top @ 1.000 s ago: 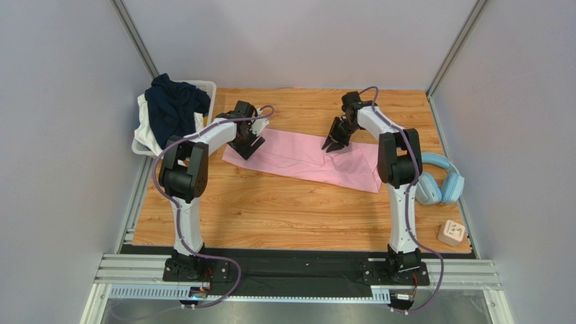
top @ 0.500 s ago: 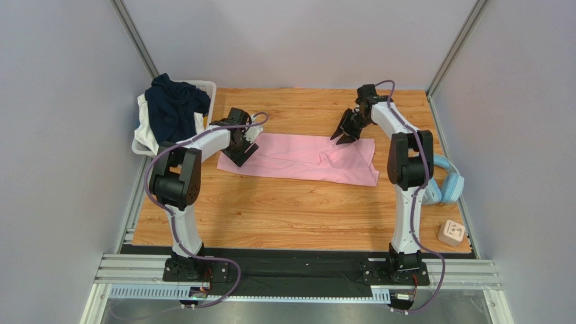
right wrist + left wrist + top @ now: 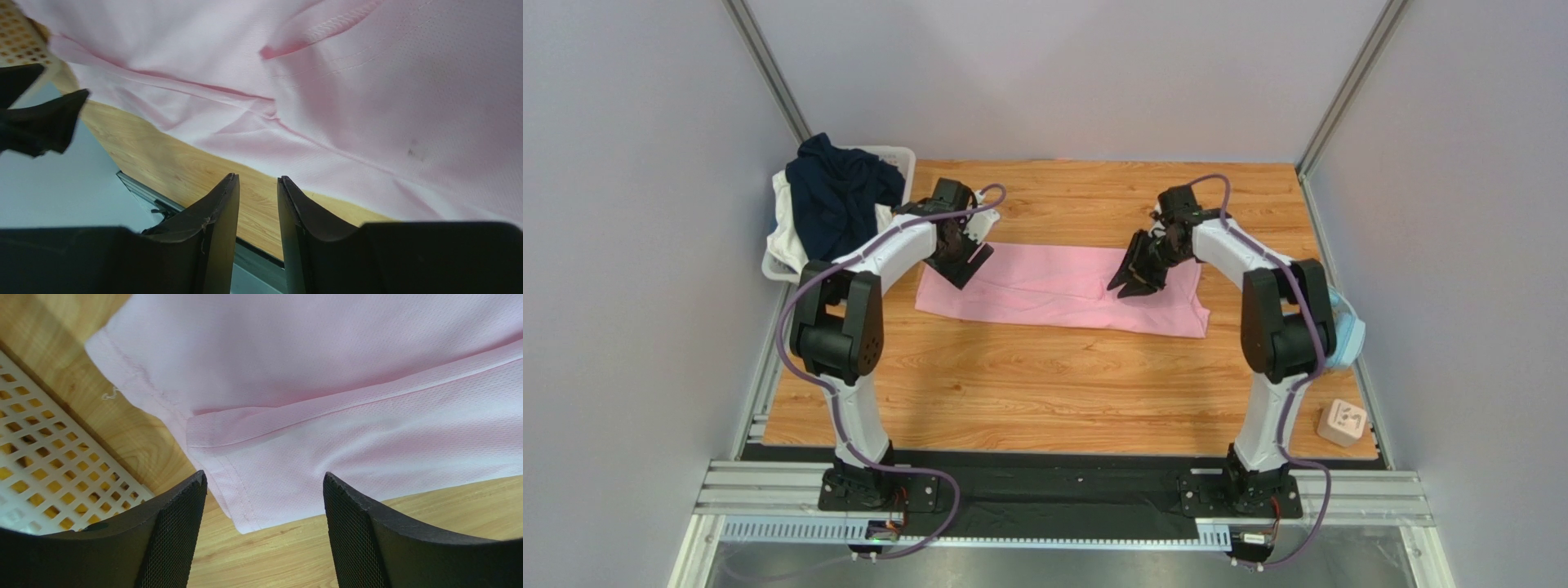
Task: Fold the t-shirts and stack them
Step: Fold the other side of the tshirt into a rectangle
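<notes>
- Hovering over the pink t-shirt (image 3: 344, 373), left gripper (image 3: 264, 484) gapes wide, empty; right gripper (image 3: 258, 180) barely parted, empty.
- Shirt flat on wooden table (image 3: 1063, 380), grey walls (image 3: 646, 245).
- Only overhead we see navy t-shirt (image 3: 836, 196) in basket (image 3: 903, 154).

Overhead wide; wrist views close, sharing pink t-shirt (image 3: 1063, 288)

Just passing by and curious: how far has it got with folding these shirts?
Done: the pink t-shirt lies folded into a long strip on the table. In hand: the left gripper and right gripper hover open near its two ends, gripping nothing. Left: folding it shorter, then the navy t-shirt heaped in the basket, then stacking.
</notes>
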